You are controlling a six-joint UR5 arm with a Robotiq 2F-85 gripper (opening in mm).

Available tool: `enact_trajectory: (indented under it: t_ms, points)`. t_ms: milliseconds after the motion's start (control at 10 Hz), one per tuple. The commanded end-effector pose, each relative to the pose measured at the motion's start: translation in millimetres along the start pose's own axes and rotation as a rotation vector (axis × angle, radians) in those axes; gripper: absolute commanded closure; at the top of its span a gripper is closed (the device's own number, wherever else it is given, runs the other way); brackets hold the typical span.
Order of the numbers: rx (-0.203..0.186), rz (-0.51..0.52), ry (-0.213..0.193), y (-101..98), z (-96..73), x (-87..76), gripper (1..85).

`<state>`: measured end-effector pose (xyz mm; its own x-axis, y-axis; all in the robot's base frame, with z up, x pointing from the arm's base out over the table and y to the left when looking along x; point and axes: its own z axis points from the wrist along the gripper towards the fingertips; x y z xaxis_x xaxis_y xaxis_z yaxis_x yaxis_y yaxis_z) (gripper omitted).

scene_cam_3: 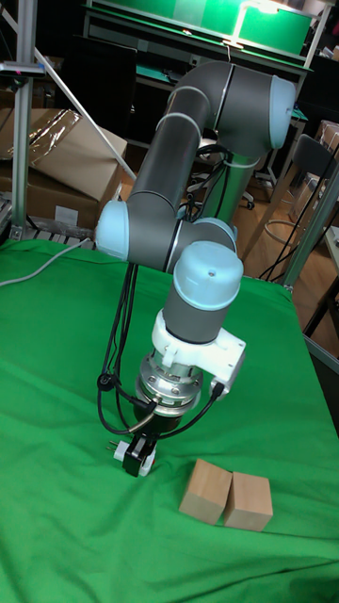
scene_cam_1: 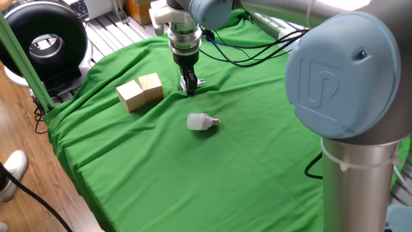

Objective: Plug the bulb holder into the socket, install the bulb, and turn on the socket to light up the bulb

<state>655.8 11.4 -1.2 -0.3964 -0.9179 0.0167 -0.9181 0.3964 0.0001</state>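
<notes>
grey tubular arm point(scene_cam_3: 179, 141) with pale blue joint caps, embossed logo, white wrist bracket, ribbed silver flange, black cables, dark fingers point(scene_cam_3: 141, 450).

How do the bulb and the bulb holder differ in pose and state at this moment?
The bulb lies free on its side on the green cloth, while the bulb holder sits between the fingers of the hand. The bulb is rounded with a silver screw base; the bulb holder is blocky with metal prongs sticking out sideways. Both are small and white.
</notes>
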Motion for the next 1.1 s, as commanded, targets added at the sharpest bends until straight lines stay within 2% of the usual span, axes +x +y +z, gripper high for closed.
enact_trajectory:
  t_ms: [0, 300, 400, 500, 700, 900, 1000]
  points:
    - [0.001, 0.009, -0.010, -0.5, 0.1, -2.0, 36.7]
    - [0.010, 0.029, 0.006, -2.1, -1.5, 1.9, 52.3]
    - [0.032, 0.053, 0.027, -4.7, -8.3, 7.2, 71.3]
    - [0.059, 0.062, 0.046, -7.7, -18.9, 10.8, 84.7]
    - [0.009, 0.049, 0.007, 8.6, -34.3, 1.1, 84.7]
    - [-0.037, -0.026, -0.044, 18.4, -52.3, -9.7, 84.7]
    - [-0.027, -0.065, -0.040, 15.5, -62.1, -3.4, 84.7]
